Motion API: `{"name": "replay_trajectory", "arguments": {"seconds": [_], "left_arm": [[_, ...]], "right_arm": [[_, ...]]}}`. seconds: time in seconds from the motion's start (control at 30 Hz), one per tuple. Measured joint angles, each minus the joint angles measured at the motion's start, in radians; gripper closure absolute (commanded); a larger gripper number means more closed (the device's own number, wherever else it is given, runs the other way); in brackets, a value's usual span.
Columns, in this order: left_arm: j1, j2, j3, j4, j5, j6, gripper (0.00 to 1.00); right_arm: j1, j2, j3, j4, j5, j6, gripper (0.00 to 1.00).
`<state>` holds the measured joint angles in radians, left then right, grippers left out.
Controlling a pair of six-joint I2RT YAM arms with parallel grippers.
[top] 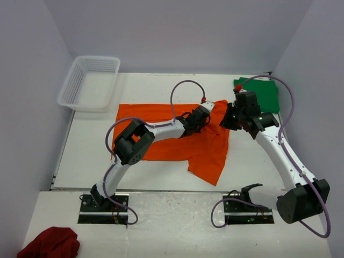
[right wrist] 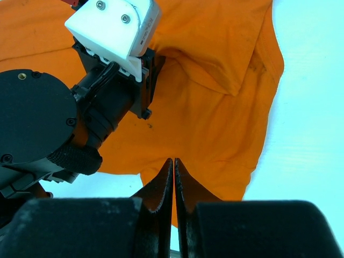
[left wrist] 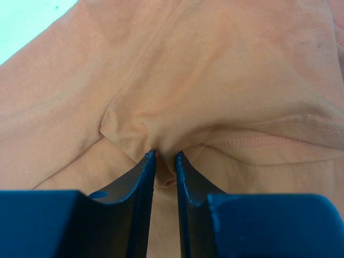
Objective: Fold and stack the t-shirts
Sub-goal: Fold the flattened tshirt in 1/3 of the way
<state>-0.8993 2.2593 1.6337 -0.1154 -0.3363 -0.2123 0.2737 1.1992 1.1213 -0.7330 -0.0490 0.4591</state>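
We see the left claw pinching a raised ridge of the orange shirt, which is spread all around it, likely for a fold. The right claw is pressed shut on nothing over the hem, and the green shirt lies just behind it.

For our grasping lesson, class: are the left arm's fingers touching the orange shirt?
Touching. The left wrist view shows a fold of the orange shirt pinched between the left fingers.

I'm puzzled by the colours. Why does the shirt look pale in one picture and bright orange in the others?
Left wrist view: close-up, the shirt looks washed-out peach, probably that camera's exposure. Right wrist view: vivid orange, table tinted bluish. Top view: bright orange, evenly lit.
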Motion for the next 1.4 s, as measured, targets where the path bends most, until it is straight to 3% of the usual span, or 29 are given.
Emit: {"name": "replay_trajectory", "arguments": {"seconds": [0.23, 0.57, 0.73, 0.8, 0.83, 0.97, 1.4], "left_arm": [[0.0, 0.0, 0.0, 0.003, -0.013, 0.006, 1.0], [-0.018, -0.017, -0.05, 0.027, -0.055, 0.013, 1.0], [-0.025, -0.077, -0.107, 0.025, -0.073, 0.012, 0.93], [-0.026, -0.095, -0.115, 0.024, -0.08, 0.013, 0.82], [-0.026, -0.101, -0.117, 0.024, -0.084, 0.014, 0.82], [-0.026, -0.113, -0.118, 0.025, -0.092, 0.008, 0.99], [-0.026, -0.114, -0.174, 0.025, -0.101, -0.005, 1.0]], "right_arm": [[0.0, 0.003, 0.0, 0.0, -0.006, 0.0, 0.97], [0.0, 0.027, 0.0, 0.0, -0.007, 0.0, 0.98], [0.0, 0.037, -0.006, 0.003, -0.022, 0.0, 0.98], [0.0, 0.037, -0.013, 0.004, -0.024, 0.0, 0.98], [0.0, 0.038, -0.016, 0.004, -0.026, 0.0, 0.98], [0.0, 0.038, -0.027, 0.007, -0.029, 0.0, 0.98], [0.0, 0.038, -0.03, 0.008, -0.029, 0.003, 0.97]]}}
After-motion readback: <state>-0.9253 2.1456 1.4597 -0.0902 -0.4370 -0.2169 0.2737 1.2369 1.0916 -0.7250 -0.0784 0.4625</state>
